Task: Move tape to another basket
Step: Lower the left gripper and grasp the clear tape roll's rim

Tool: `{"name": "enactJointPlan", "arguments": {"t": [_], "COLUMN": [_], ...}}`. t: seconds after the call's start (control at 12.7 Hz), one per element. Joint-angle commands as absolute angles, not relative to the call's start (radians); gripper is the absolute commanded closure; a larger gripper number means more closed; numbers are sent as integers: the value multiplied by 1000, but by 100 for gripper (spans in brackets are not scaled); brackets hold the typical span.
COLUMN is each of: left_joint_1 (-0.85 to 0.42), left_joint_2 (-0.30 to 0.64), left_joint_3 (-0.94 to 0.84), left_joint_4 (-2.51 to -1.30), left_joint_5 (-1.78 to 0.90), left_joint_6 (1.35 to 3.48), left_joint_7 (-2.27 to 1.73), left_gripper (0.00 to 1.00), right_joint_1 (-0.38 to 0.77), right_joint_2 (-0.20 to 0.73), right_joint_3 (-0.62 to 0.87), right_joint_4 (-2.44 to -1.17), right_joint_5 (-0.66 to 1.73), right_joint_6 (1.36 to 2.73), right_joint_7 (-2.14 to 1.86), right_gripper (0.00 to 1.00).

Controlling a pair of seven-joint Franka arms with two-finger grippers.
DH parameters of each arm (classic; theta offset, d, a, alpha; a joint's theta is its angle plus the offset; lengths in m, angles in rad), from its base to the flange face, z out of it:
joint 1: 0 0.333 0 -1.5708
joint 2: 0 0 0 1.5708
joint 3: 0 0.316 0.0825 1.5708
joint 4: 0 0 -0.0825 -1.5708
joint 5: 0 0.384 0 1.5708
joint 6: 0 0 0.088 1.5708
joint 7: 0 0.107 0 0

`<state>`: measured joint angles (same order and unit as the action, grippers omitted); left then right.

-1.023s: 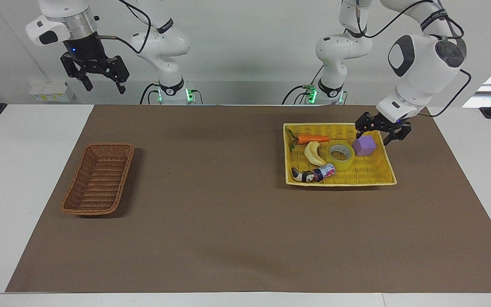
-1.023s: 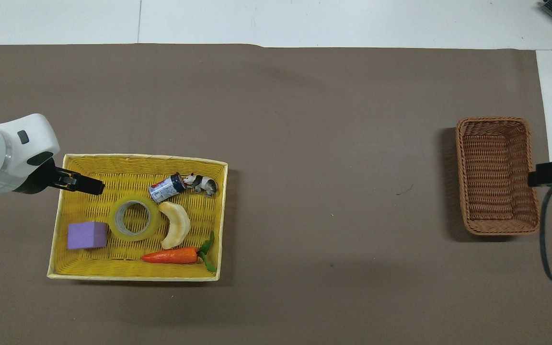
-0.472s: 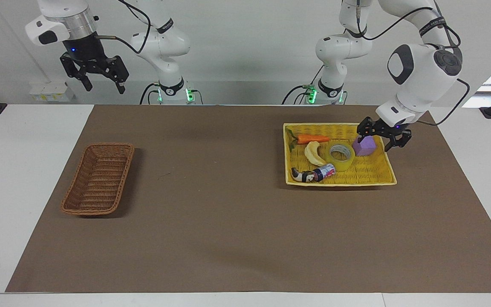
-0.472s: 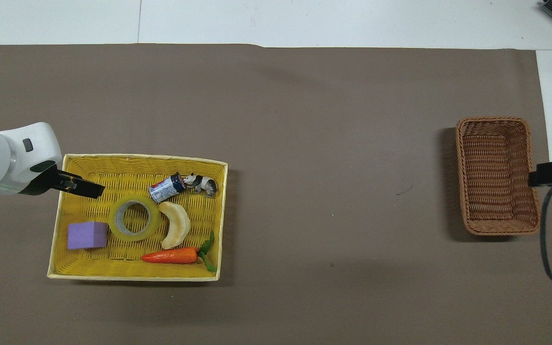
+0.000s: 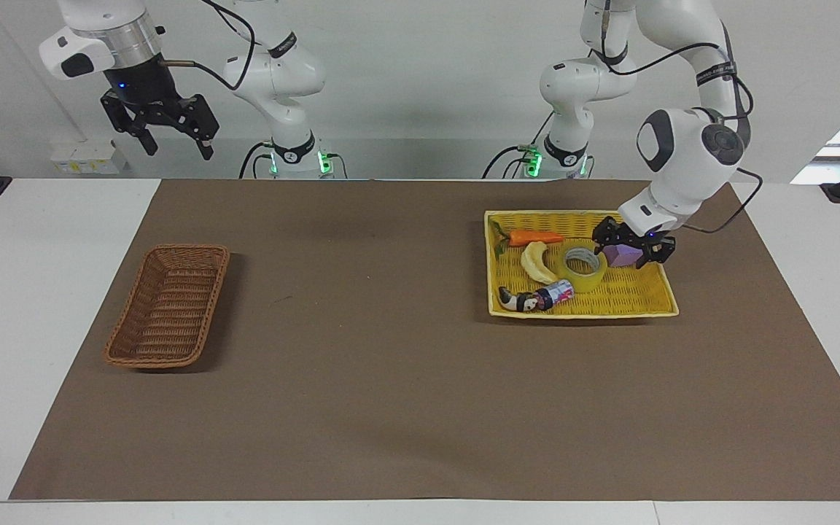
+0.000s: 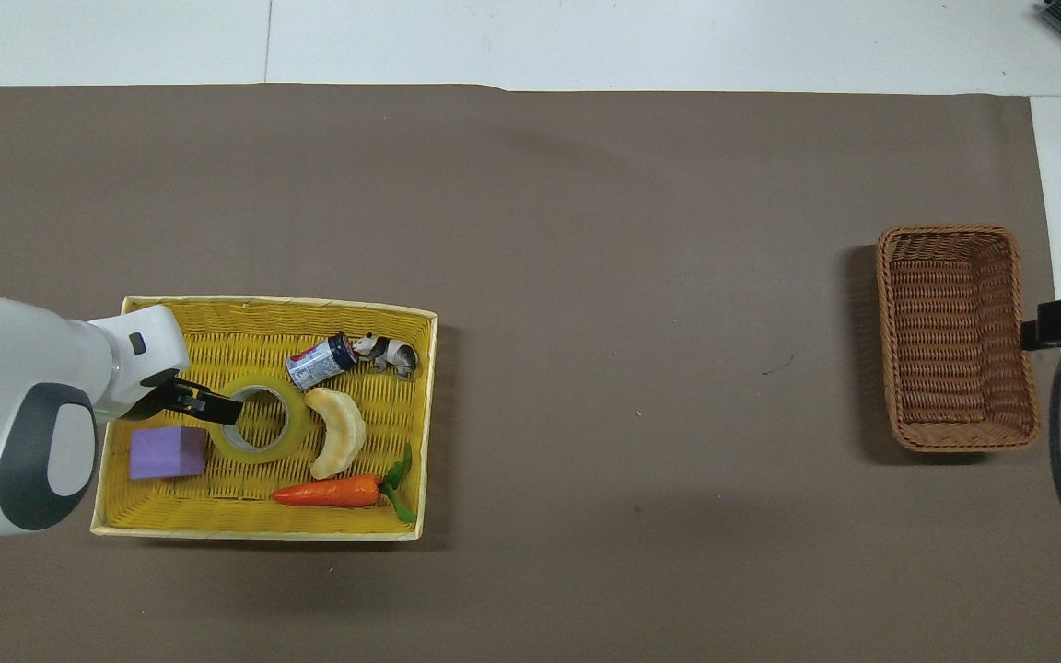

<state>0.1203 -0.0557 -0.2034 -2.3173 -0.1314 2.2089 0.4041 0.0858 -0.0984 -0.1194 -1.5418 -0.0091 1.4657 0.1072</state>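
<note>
Both grippers [image 5: 633, 248] [image 5: 165, 130] open, left low over tape [image 5: 585, 268].

Robotics lab: two white multi-jointed robot arms [image 5: 690, 146] bolted at a white bench [image 5: 41, 240] with a flat brown mat [image 5: 362, 364], plain grey wall, loose black cables, clamped camera mounts at bench ends

White surface [image 5: 55, 240]; brown mat [image 5: 391, 364] covers most of it, white margins showing at both ends and along the edge farthest from the robots. Two containers directly on the mat, well apart. Yellow tray [image 5: 650, 302] toward the left arm's end. Brown wicker basket [image 5: 170, 305], narrow and oblong, toward the right arm's end, near the mat's edge.
</note>
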Motion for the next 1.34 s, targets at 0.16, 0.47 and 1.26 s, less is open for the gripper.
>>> {"name": "enactJointPlan", "arguments": {"t": [0.16,0.47,1.26], "left_joint_1": [81,84,121], "left_joint_2": [-40,-35,-35], "left_joint_3": [-193,-193,-190], "left_joint_4": [-2421,-2384,-1861], "left_joint_5": [-146,-146,-150], "left_joint_6": [2310,2297,1779], "left_joint_7": [420,407,146], "left_gripper": [71,100,100], "right_joint_1": [78,80,124], "right_joint_2": [-74,-100,-144], "right_joint_3": [-121,-121,-107], "right_joint_4": [-1502,-1543,-1624], "right_joint_5": [23,-14,66], "right_joint_6": [1446,1466,1485], "right_joint_7": [86,92,77], "right_gripper": [0,0,0]}}
